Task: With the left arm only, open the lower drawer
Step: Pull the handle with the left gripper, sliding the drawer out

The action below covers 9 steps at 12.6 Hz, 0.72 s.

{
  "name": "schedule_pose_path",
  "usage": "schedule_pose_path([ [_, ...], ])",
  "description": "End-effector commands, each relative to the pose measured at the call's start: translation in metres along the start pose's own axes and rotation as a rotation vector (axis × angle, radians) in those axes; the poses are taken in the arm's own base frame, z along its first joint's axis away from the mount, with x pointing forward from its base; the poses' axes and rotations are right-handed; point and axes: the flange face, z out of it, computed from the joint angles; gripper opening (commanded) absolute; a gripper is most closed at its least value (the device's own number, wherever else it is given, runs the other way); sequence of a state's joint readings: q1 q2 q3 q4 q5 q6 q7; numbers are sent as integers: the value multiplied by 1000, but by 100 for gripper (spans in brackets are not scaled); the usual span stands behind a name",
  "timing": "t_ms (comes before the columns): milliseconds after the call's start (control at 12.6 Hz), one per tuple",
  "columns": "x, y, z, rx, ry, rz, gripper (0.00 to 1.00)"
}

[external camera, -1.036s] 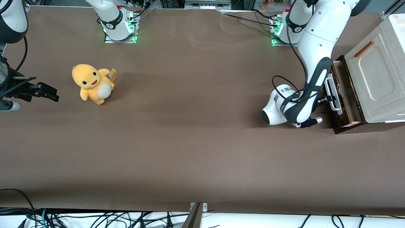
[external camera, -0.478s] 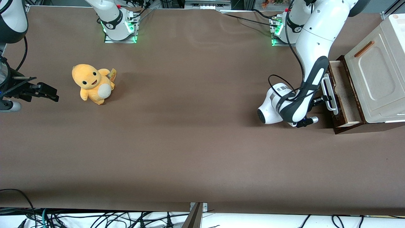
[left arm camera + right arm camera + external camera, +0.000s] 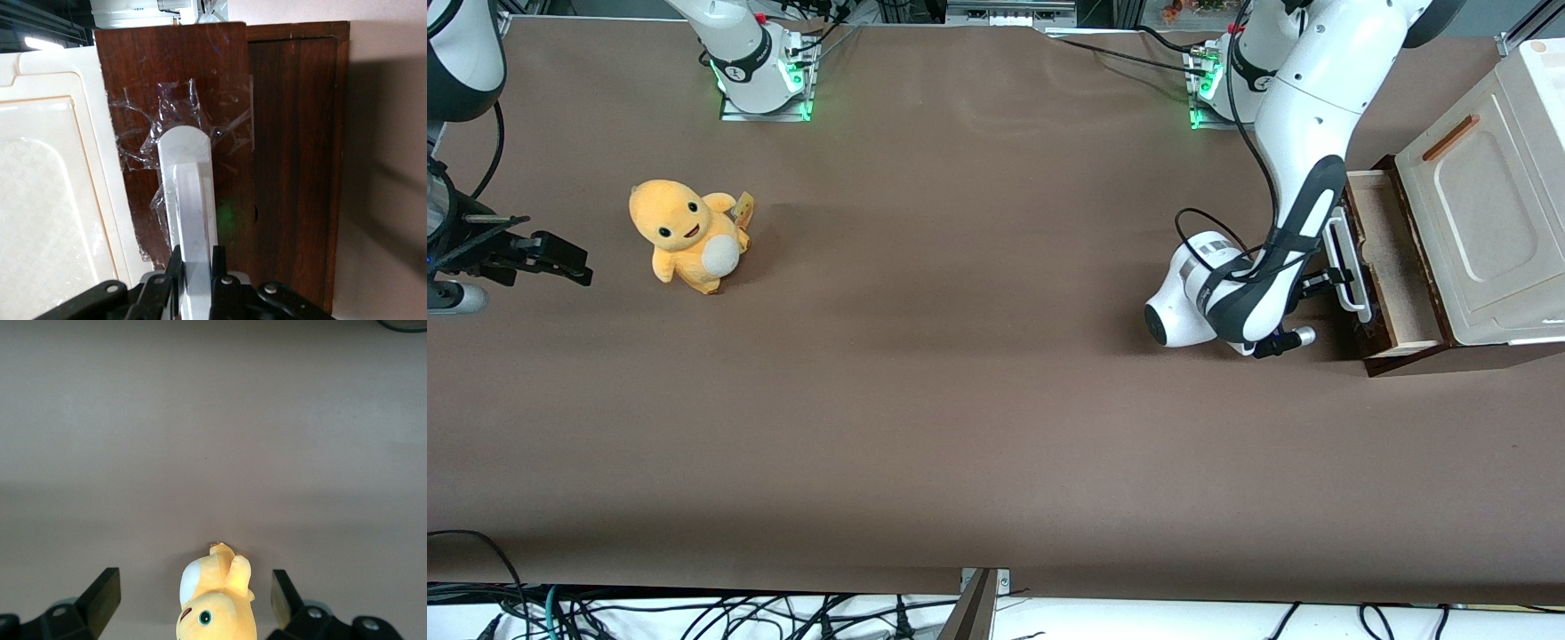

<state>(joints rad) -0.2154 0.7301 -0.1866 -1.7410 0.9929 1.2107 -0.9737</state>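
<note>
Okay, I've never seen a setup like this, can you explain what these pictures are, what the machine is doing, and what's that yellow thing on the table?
These are three cameras on one robot bench. The front view looks down on a brown table. The big white left arm reaches down to a small cabinet; its gripper is shut on the white loop handle of the lower drawer, which stands partly pulled out, showing its pale wood floor. The left wrist view sits just above that gripper, facing the drawer's dark front. The right wrist view comes from the parked arm and looks at the yellow plush toy, which lies toward the parked arm's end of the table.
</note>
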Motion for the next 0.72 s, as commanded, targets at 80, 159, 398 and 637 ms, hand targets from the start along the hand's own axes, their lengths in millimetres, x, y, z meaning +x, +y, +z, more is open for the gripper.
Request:
schedule_pose_path([
  [80, -4, -10, -13, -6, -29, 23, 9],
  [159, -2, -15, -18, -18, -31, 13, 9],
  [398, -5, -16, -20, -17, -44, 16, 9],
  [637, -5, -16, -21, -19, -43, 16, 9],
])
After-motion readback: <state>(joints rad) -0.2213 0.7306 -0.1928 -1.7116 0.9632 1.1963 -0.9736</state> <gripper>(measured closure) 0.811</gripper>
